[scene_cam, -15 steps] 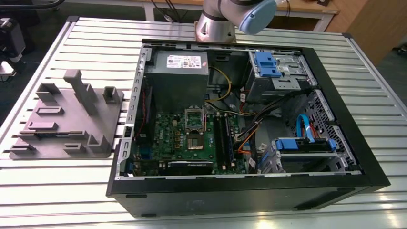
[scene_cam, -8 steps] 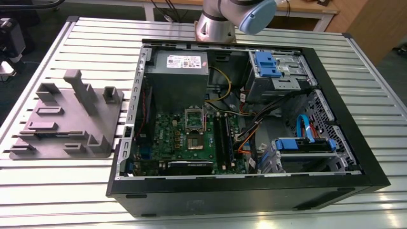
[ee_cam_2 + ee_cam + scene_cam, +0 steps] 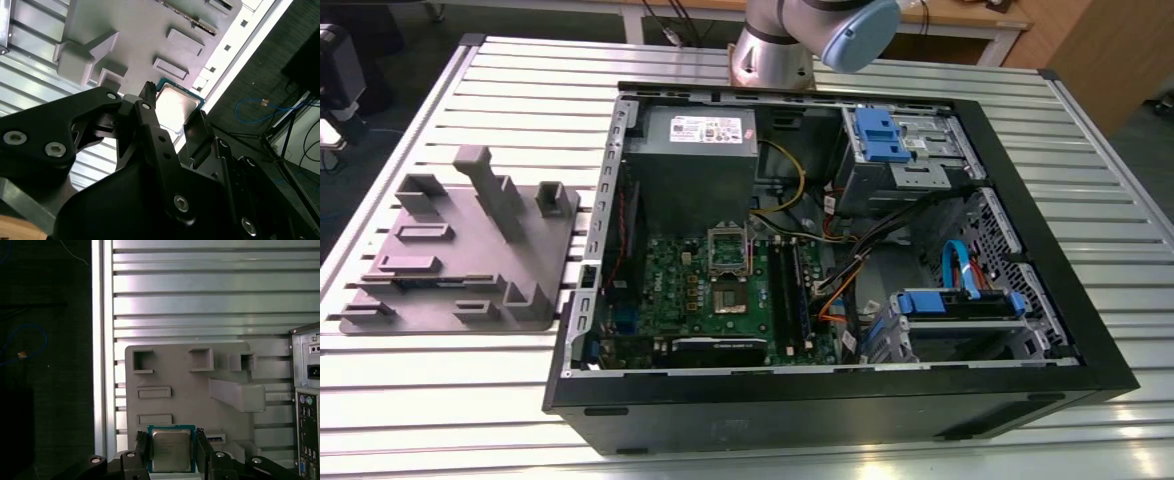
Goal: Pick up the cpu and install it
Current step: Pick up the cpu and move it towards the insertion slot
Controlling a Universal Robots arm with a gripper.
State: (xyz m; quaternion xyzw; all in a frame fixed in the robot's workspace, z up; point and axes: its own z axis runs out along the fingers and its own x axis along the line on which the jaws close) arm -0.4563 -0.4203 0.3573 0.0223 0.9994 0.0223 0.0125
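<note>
cpu [image 3: 171, 450] is clamped by two opposite edges in the gripper [image 3: 171, 436], fingers set narrow, hanging above the grey tray [image 3: 175, 370] and clear of it. I read the edge grip as sparing the underside contacts and holding the chip level for the socket [image 3: 727, 248]. Pale silver lid, thin green rim, square to the fingers.

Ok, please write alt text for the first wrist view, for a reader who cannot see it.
The gripper holds the cpu, a small silver square chip, by two opposite edges between its black fingers, over a grey tray with raised blocks and slots. The tray lies on a slatted metal table, with a computer case beside it.
</note>
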